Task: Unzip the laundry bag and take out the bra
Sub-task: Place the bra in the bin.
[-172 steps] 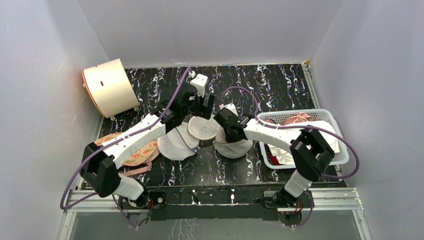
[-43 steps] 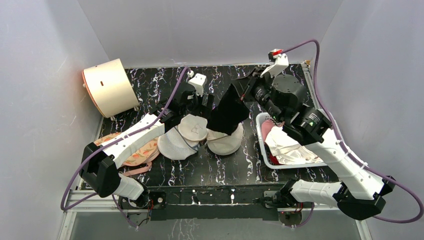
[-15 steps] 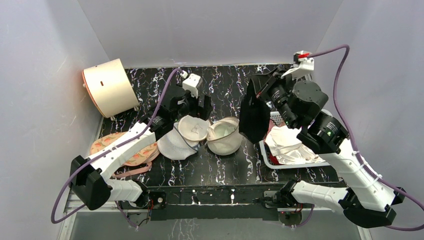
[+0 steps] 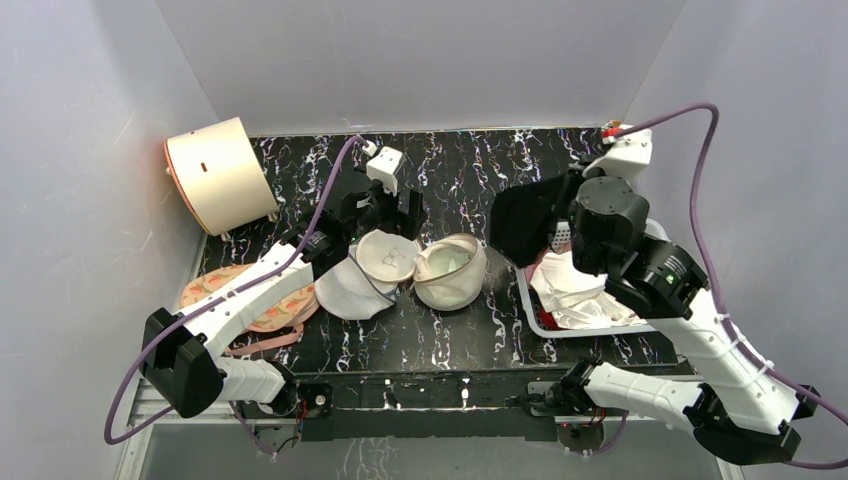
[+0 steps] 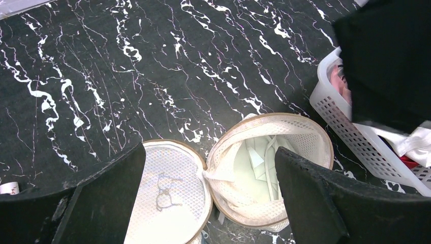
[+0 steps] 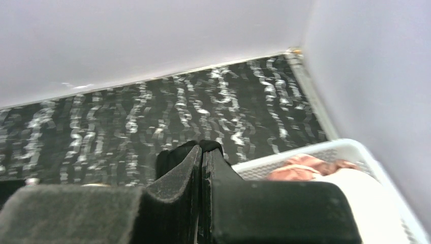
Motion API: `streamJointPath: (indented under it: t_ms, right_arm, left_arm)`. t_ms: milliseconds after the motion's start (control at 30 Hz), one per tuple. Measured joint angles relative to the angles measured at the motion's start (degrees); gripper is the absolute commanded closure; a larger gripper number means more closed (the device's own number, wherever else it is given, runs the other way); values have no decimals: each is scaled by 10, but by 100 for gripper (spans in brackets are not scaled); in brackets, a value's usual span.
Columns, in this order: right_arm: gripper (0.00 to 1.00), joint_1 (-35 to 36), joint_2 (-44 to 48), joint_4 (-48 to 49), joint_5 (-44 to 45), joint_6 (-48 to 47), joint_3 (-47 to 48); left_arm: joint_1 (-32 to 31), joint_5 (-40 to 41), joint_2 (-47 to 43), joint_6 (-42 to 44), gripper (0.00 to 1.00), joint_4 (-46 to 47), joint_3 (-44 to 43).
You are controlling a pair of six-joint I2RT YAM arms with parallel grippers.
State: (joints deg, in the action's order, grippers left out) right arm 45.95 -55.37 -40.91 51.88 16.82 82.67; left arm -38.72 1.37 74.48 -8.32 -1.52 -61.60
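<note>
The laundry bag (image 4: 452,272) lies unzipped near the middle of the marble-patterned table (image 4: 470,160). Its round body gapes upward and its flat lid (image 4: 388,255), with the small black line drawing, is folded out at the body's 9 o'clock. In the left wrist view pale folds show inside the body; I cannot tell whether they are lining or cloth.

The left gripper (image 5: 209,152) hovers above the bag's hinge. Its jaws are spread wide and hold nothing, one finger over the lid and the other over the body's rim.

The right gripper (image 6: 202,152) is raised at about 2 o'clock of the bag, its jaws pressed together on a black edge of the bra (image 4: 522,215). From here the bra shows only as a dark sheet hanging in the air, clear of the bag, over the 9 o'clock end of the white basket (image 5: 350,122). The basket holds white and pink laundry.

A white mesh dome bag (image 4: 345,290) touches the lid at its 8 o'clock. A peach bra (image 4: 205,287) lies under the left arm at the table's 8 o'clock. A beige drum (image 4: 215,175) stands at the table's 10 o'clock
</note>
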Motion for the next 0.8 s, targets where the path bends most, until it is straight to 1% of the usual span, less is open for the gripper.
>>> streamJointPath:
  t_ms: [200,267,400,500,633,733,767,800]
  right_arm:
    - [100,0,53,-39,100,-51,-26]
    - [100,0,70,-42,111,-52,-45]
    - [100,0,100,-37,112,-30,-119]
    - [100,-2,84,-16,101,2,-186]
    - [100,-8,17,22,81,53,-266]
    - [100,-51,-23,41,43,79,-304]
    - [100,-79,-25,51,19,84,-311]
    - [100,-151,-19,73,-30,89,-324]
  left_arm:
    - [0,-3,0,0,2,0,0]
    - [0,-4,0,0,1,-1,0]
    - [0,-5,0,0,2,0,0]
    - [0,-5,2,0,2,0,0]
    - [0,-5,9,0,2,-1,0]
    - [0,-4,15,0,2,-3,0]
    - [0,-3,17,0,2,-2,0]
    - [0,-3,18,0,2,-3,0]
